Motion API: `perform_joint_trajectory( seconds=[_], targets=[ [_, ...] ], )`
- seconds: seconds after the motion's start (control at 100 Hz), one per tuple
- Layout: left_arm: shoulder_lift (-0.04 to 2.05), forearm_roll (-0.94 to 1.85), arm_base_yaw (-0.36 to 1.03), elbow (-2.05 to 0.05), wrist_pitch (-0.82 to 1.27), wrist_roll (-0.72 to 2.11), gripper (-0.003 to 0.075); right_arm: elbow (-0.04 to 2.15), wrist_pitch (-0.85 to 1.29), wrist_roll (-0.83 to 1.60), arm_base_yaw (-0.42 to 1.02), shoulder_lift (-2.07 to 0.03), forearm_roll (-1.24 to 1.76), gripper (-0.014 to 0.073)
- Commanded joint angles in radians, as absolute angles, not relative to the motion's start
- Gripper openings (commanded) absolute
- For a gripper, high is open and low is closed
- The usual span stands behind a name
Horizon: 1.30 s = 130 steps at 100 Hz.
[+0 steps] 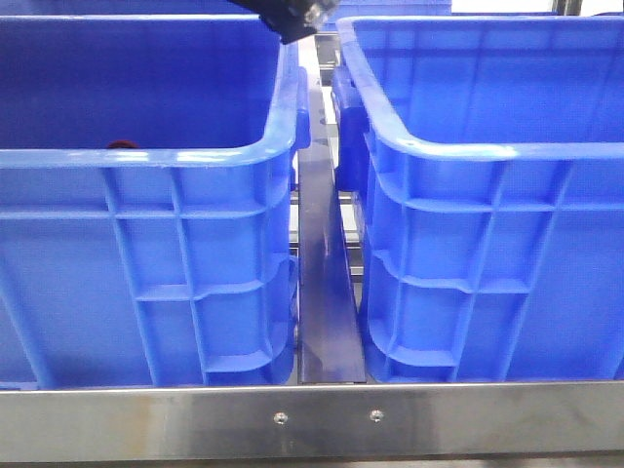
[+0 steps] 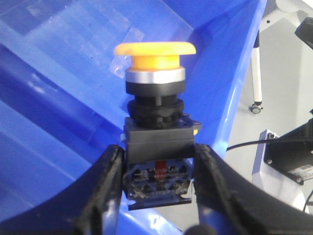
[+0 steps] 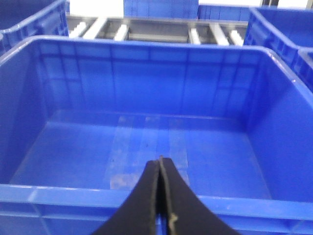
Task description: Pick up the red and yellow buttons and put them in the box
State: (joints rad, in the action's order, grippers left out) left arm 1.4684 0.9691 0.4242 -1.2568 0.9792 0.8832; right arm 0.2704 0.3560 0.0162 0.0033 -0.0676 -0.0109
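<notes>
1. The left gripper (image 2: 157, 176) is clamped on the black base of the yellow button (image 2: 155, 58). One finger (image 2: 105, 191) presses each side of the base, and the yellow cap points away from the fingers.
2. The button's parts, from the cap toward the fingers: yellow mushroom cap, silver ring, black collar, black square block with a small red mark visible on its near face.
3. Behind the held button lies the interior of a blue crate (image 2: 58, 112), with pale tape patches on its floor. The button is held above that interior, not resting on it.
4. The right gripper (image 3: 161, 196) has its two black fingers pressed together with nothing between them. It hangs above the near rim of the right box (image 3: 146, 196), whose floor shows pale tape strips.
5. In the front view, the left crate (image 1: 146, 156) and the right box (image 1: 487, 151) stand side by side, separated by a metal divider (image 1: 327, 292).
6. A small dark red shape (image 1: 122, 145) shows just above the near rim of the left crate; it is too small to identify.
7. Part of a dark arm (image 1: 292, 19) shows over the far right corner of the left crate.
8. A steel rail (image 1: 312, 419) runs across the front of both crates.
</notes>
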Motion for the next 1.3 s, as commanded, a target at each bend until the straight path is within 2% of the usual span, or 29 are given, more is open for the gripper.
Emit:
perform_joint_trajectory(
  seconds=[0.0, 0.13, 0.2, 0.27, 0.36, 0.42, 0.46, 0.51, 0.98, 1.29],
  targets=[
    [1.434, 1.051, 0.432, -1.281, 0.947, 0.889, 0.0093, 0.363, 0.343, 0.021, -0.002, -0.148, -0.007, -0.0056],
    [1.435, 1.047, 0.432, -1.281, 0.947, 0.889, 0.0093, 0.46, 0.385, 0.021, -0.002, -0.285, 0.0, -0.005],
    [1.435, 1.047, 0.432, -1.281, 0.947, 0.889, 0.0093, 0.518, 0.413, 0.022, -0.002, -0.359, 0.0, -0.0003],
    [1.435, 1.047, 0.432, -1.281, 0.947, 0.889, 0.0093, 0.577, 0.434, 0.022, -0.002, -0.429, 0.0, 0.0105],
    [1.435, 1.047, 0.432, -1.281, 0.947, 0.889, 0.0093, 0.655, 0.455, 0.022, -0.002, -0.511, 0.021, 0.0329],
    [1.435, 1.047, 0.432, -1.281, 0.947, 0.889, 0.0093, 0.696, 0.468, 0.023, 0.001, -0.563, 0.053, 0.0444],
    [1.435, 1.047, 0.432, -1.281, 0.947, 0.889, 0.0093, 0.719, 0.476, 0.023, 0.003, -0.59, 0.077, 0.0503],
    [1.435, 1.047, 0.432, -1.281, 0.947, 0.889, 0.0093, 0.751, 0.488, 0.023, 0.008, -0.628, 0.119, 0.0538],
    [1.435, 1.047, 0.432, -1.281, 0.949, 0.889, 0.0093, 0.908, 0.526, 0.186, 0.235, -0.942, 0.876, 0.0541],
    [1.435, 1.047, 0.432, -1.281, 0.949, 0.889, 0.0093, 0.908, 0.555, 0.503, 0.249, -1.084, 1.38, 0.0541]
  ],
)
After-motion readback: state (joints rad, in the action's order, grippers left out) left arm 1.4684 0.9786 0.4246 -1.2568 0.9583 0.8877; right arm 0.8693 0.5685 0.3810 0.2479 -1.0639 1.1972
